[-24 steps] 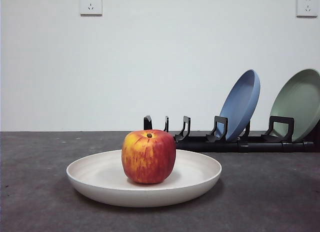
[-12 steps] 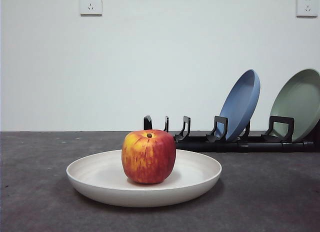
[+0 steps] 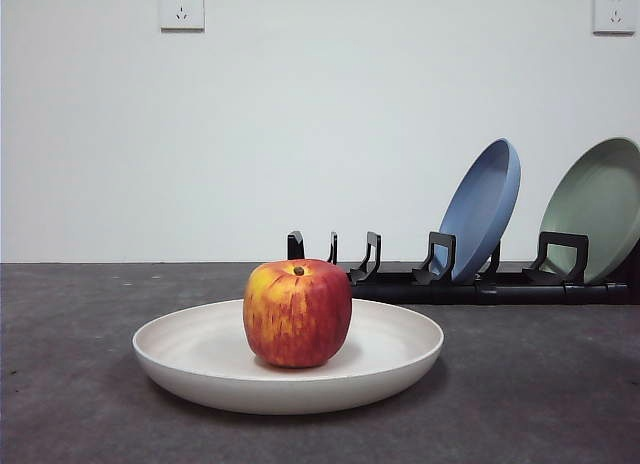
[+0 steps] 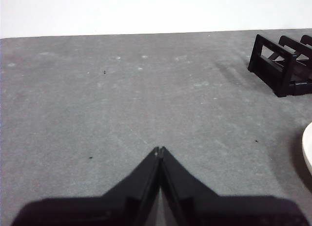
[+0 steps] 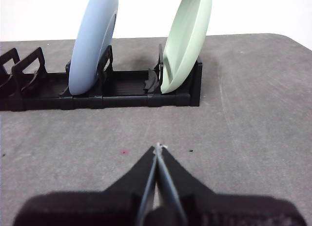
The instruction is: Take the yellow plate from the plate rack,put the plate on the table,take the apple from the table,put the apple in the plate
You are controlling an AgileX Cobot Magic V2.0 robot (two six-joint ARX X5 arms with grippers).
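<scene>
The red apple point(image 3: 297, 314) with yellow streaks stands upright in the yellow plate point(image 3: 190, 349), which lies flat on the dark grey table point(image 3: 540, 394) near the front. The plate's edge shows in the left wrist view point(image 4: 308, 150). The black plate rack point(image 3: 480, 280) stands behind at the right; it also shows in the left wrist view point(image 4: 280, 65) and the right wrist view point(image 5: 102, 92). My left gripper point(image 4: 159, 149) is shut and empty above bare table, away from the plate. My right gripper point(image 5: 158, 146) is shut and empty in front of the rack. Neither arm shows in the front view.
A blue plate point(image 3: 483, 209) and a pale green plate point(image 3: 598, 209) lean upright in the rack's right slots, also in the right wrist view point(image 5: 92, 46) point(image 5: 187, 41). The rack's left slots hold nothing. A white wall with two sockets stands behind the table.
</scene>
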